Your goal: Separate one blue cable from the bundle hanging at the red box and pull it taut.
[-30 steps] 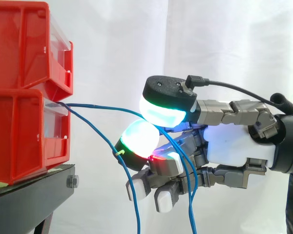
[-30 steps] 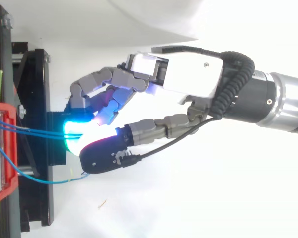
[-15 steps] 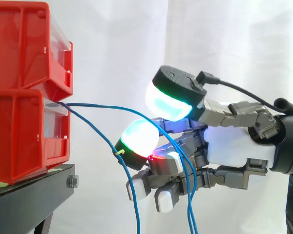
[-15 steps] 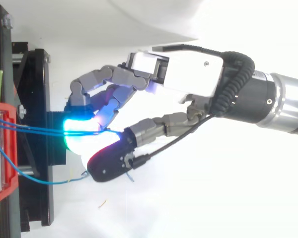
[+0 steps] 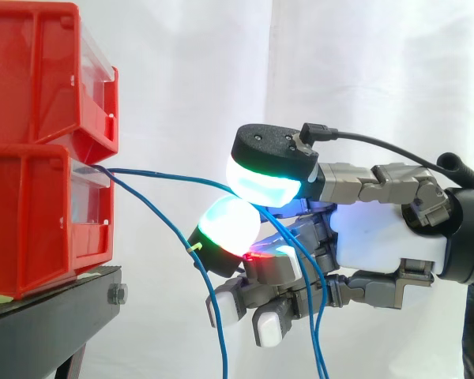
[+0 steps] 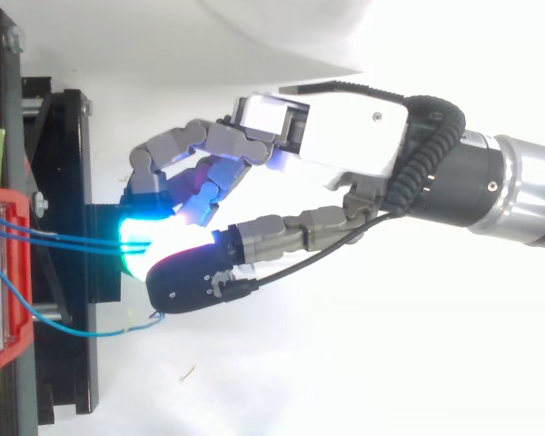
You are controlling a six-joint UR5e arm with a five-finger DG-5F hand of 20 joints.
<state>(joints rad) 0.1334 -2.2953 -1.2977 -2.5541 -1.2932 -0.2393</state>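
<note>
Several thin blue cables come out of the lower red box (image 5: 39,213) at its front lip. One blue cable (image 5: 174,175) runs almost level to the right and passes between the thumb's glowing pad (image 5: 265,181) and a fingertip pad (image 5: 227,225) of my hand (image 5: 379,237). The thumb is pressed down on it, pinching it. Past the pinch the strands drop down in front of the curled fingers. Another blue cable (image 5: 154,212) sags from the box and hangs below the hand. From above, two cables (image 6: 73,241) lead from the box (image 6: 0,272) into the hand (image 6: 345,136).
Two red bins are stacked on a black stand (image 5: 55,316) at the left. A third blue strand (image 6: 91,333) loops off the box beside the stand (image 6: 73,182). The arm enters from the right, before a white curtain.
Half a second ago the thumb was lifted off the cable. It has come back down onto it, as one second ago. The hand has hardly shifted.
</note>
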